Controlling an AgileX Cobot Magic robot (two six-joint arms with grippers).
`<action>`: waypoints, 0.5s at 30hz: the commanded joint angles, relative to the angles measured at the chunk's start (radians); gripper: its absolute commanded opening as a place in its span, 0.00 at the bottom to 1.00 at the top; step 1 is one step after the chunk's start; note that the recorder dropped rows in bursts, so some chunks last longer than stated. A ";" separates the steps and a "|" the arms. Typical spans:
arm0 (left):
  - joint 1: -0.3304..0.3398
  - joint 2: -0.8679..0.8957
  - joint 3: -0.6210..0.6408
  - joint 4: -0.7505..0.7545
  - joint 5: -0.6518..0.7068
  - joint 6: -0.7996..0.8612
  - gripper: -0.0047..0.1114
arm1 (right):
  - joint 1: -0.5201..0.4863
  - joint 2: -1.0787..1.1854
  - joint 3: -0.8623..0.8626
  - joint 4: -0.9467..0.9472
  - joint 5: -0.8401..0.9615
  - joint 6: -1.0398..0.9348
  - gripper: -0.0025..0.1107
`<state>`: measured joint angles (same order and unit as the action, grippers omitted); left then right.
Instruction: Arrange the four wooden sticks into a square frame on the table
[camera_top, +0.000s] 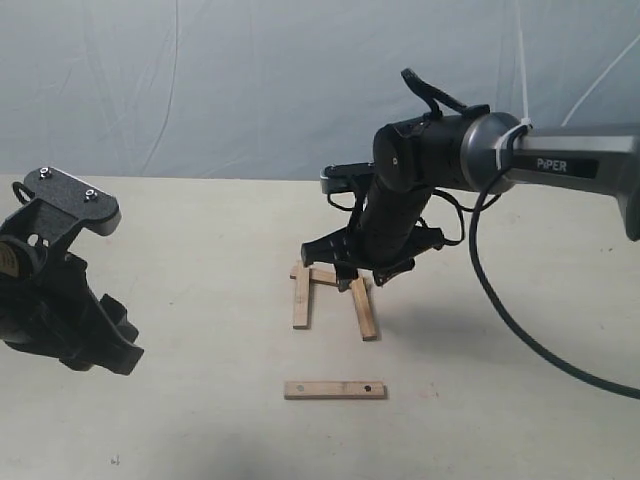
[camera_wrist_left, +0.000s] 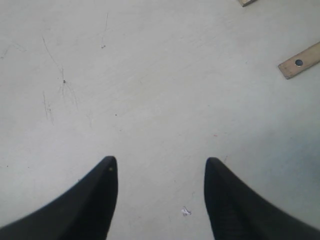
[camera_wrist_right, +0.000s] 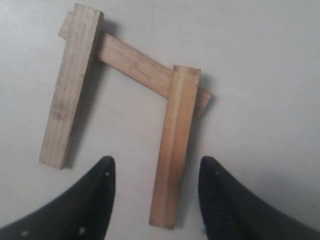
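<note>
The right gripper (camera_wrist_right: 157, 162) hangs wide and empty over the side stick (camera_wrist_right: 175, 145); a clumsy dip could skew the three-stick U (camera_wrist_right: 130, 65). The left gripper (camera_wrist_left: 161, 161) gapes empty too.

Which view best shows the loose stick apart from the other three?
The exterior view: the loose stick shows whole, with a dot near each end. The left wrist view catches only one holed end; the right wrist view misses it.
</note>
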<state>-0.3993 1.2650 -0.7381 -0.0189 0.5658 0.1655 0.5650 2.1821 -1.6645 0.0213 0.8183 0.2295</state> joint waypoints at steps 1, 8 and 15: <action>0.000 -0.010 0.002 -0.006 -0.007 -0.006 0.47 | -0.006 0.025 -0.007 0.008 -0.035 0.037 0.44; 0.000 -0.010 0.002 -0.006 -0.002 -0.006 0.47 | -0.006 0.073 -0.007 0.003 -0.055 0.078 0.44; 0.000 -0.010 0.002 -0.006 0.000 -0.006 0.47 | -0.006 0.114 -0.007 -0.010 -0.064 0.134 0.37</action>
<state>-0.3993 1.2650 -0.7381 -0.0189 0.5658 0.1655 0.5650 2.2863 -1.6668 0.0113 0.7594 0.3500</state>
